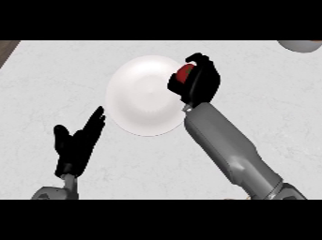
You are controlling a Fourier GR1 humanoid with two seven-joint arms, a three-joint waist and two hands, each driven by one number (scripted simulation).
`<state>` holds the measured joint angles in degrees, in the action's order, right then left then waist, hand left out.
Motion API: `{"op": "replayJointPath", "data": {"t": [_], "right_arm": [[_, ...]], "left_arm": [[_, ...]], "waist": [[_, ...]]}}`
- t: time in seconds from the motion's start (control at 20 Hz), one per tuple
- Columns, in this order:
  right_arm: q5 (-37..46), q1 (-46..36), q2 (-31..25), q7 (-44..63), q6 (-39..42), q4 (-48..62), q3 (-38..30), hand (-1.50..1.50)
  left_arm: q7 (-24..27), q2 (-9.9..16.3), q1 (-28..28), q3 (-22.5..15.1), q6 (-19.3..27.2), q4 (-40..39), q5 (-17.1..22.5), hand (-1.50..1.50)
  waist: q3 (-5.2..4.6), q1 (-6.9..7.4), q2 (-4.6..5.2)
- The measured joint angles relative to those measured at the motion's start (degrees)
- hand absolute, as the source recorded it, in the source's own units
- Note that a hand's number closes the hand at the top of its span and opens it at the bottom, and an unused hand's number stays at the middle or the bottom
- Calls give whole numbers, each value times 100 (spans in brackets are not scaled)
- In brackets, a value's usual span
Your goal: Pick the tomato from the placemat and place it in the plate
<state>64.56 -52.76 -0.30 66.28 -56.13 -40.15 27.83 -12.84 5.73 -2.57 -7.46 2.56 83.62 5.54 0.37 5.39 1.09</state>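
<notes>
Right hand (199, 83) curled round tomato (185, 71) at plate (139, 96) rim.

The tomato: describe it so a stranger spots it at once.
Find the white plate in the middle of the pale counter. At its right rim the right hand curls round the tomato. It is the only red thing in view.

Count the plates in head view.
1 for certain: the white plate at counter centre, its right rim under the right robot hand holding the tomato. A pale object cut off top right is unidentifiable.
</notes>
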Motion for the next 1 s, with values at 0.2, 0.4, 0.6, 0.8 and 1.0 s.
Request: {"op": "replayJointPath", "data": {"t": [0.2,0.4,0.6,0.8,1.0], "right_arm": [[-973,12,18,-244,-153,297,107,-150],[-1803,55,26,-839,-486,308,242,-150],[-2235,99,12,-1497,-945,137,335,-150],[-2607,150,0,-1985,-1428,-73,279,-150],[-3118,456,-3,-2383,-1773,-483,342,-150]], "left_arm": [[-2,-29,-76,-42,-7,-17,-44,0],[27,-39,-77,-32,-22,-20,-43,0],[-20,-25,-71,6,-24,-7,-24,0],[23,10,7,70,-48,17,9,0],[-40,15,92,109,-9,76,14,0]], "waist": [[5,79,40],[10,85,59],[12,49,52],[11,-27,23],[8,-151,-17]]}}
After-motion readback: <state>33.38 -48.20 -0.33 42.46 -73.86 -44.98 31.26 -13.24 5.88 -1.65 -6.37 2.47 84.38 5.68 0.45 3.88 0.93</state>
